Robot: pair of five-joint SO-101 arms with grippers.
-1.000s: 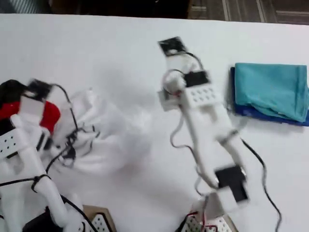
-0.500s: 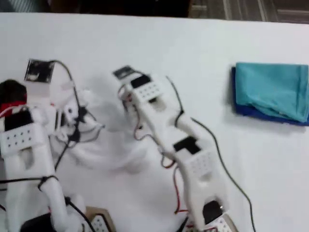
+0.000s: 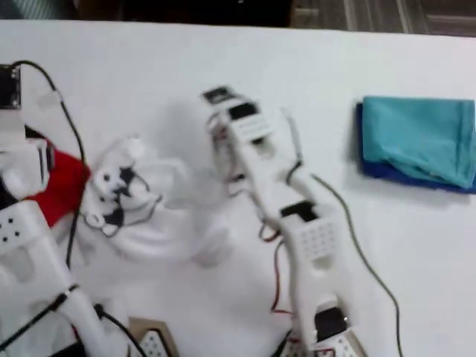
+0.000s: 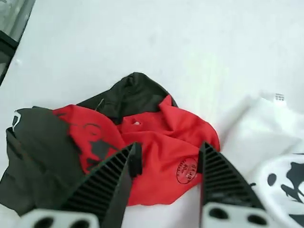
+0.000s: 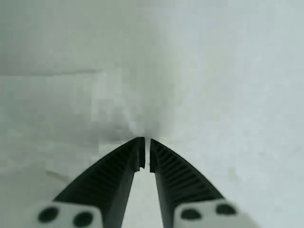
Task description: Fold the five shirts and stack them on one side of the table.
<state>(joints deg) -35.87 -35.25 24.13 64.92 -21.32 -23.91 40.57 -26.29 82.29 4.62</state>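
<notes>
Since 0.5 s ago (high view, 12 = far edge), R arm has swung its wrist toward 1 o'clock, off the middle of the white shirt. L arm has pulled back toward 10 o'clock, so more of the red shirt is uncovered. White shirt's black print now faces up and the cloth lies more spread.

Now:
- L gripper: jaws wide apart, nothing betw. them, hovering over red shirt.
- Red shirt: crumpled at table's 9 o'clock side, lying partly on a black shirt, also crumpled. White shirt touches the red one on its 3 o'clock side.
- R gripper: jaws almost together, only a thin slit left, tips down at a white surface. Can't tell if cloth is pinched betw. them. In high view the wrist sits at white shirt's 2 o'clock edge.
- Teal shirt: folded, on top of a folded blue shirt whose edge shows at 6 and 9 o'clock. Stack is at 3 o'clock side of the table, well apart from both arms and the loose shirts.
- White shirt itself: unfolded, rumpled, betw. the two arms.
</notes>
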